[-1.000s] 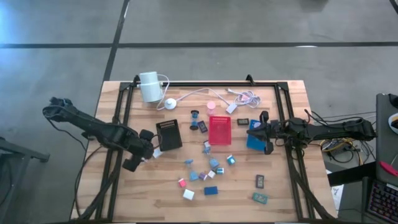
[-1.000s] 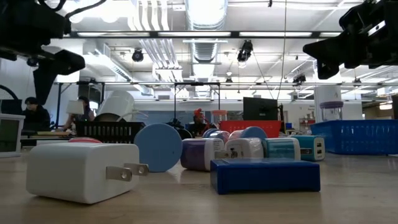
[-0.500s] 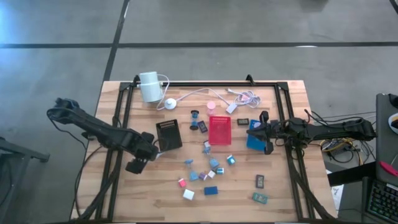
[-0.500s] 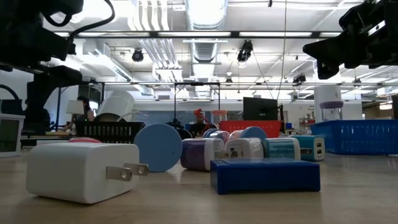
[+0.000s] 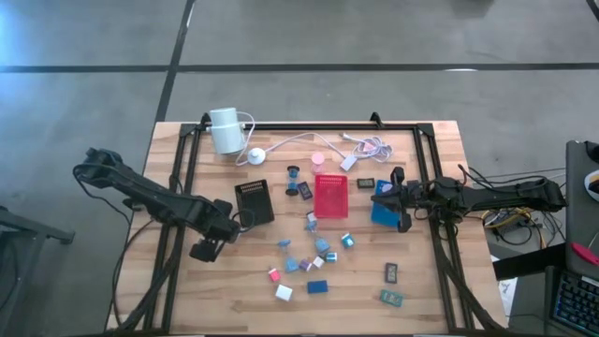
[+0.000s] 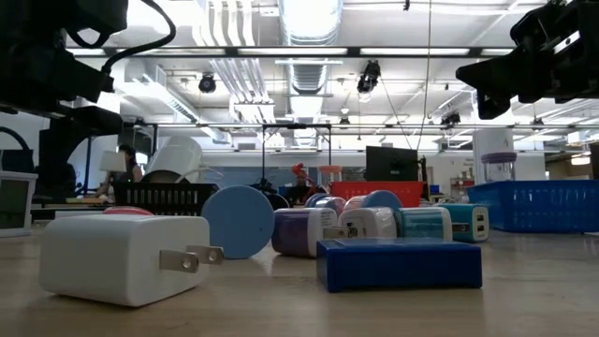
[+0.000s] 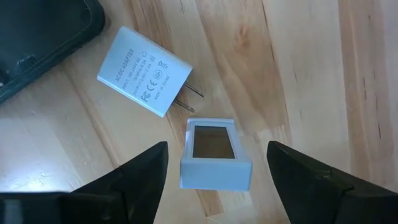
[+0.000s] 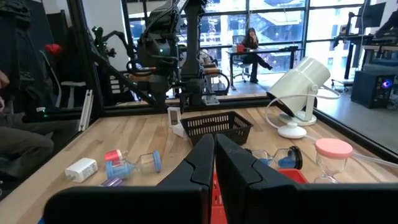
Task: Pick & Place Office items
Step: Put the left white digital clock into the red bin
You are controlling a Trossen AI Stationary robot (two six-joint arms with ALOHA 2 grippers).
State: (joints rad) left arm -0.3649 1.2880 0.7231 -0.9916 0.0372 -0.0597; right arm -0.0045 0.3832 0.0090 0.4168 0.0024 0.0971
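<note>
Left tool (image 7: 214, 163), fingers spread, hovers directly over a small white rectangular block with a dark window (image 7: 215, 154) standing upright on the wooden counter (image 7: 298, 74) just beside the black mesh tray (image 5: 254, 201); its long axis runs between the fingers.

Small office items (image 5: 314, 260) are scattered loose at the lower centre of the high view: white, blue and pink blocks. A white plug adapter (image 7: 144, 70) is laid flat beside a small white display (image 7: 216, 153).
</note>
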